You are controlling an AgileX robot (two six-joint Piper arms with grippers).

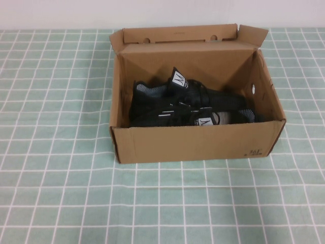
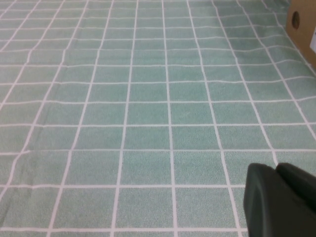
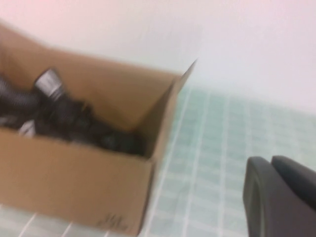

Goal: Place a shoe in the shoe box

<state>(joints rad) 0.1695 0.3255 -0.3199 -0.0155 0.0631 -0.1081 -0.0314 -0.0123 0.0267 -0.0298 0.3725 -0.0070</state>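
The brown cardboard shoe box [image 1: 195,143] stands open at the middle of the table, its flap lid up at the back. Two black mesh shoes lie inside it: one [image 1: 162,96] toward the back left with its white tongue tab up, and one [image 1: 223,113] along the front right. Neither gripper shows in the high view. My left gripper [image 2: 275,168] is shut and empty low over the tablecloth, with the box corner [image 2: 302,24] well away from it. My right gripper [image 3: 270,160] is shut and empty, off the box's right front corner [image 3: 74,173]; the shoes [image 3: 64,116] show inside.
A green tablecloth with a white grid [image 1: 61,193] covers the table. A pale wall [image 1: 162,12] runs behind the box. Open cloth lies to the left, right and front of the box.
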